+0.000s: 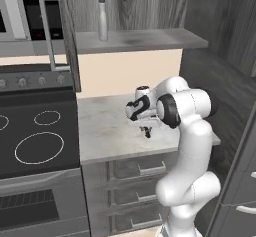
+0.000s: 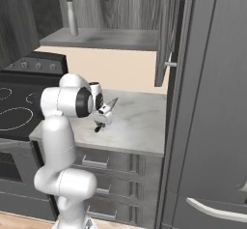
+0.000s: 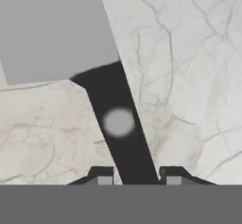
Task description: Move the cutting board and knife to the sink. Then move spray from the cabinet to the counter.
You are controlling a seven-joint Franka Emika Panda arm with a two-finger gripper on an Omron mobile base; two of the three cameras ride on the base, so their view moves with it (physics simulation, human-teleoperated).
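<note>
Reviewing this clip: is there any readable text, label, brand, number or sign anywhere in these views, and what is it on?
None can be read.
Microwave control panel: faint marks, too small and blurred to read.
Stove knobs: no legible markings.
Spray on the cabinet shelf: no label visible.
Knife, its handle between the pincer tips over the counter: plain, only a grey rivet-like spot on the handle.
</note>
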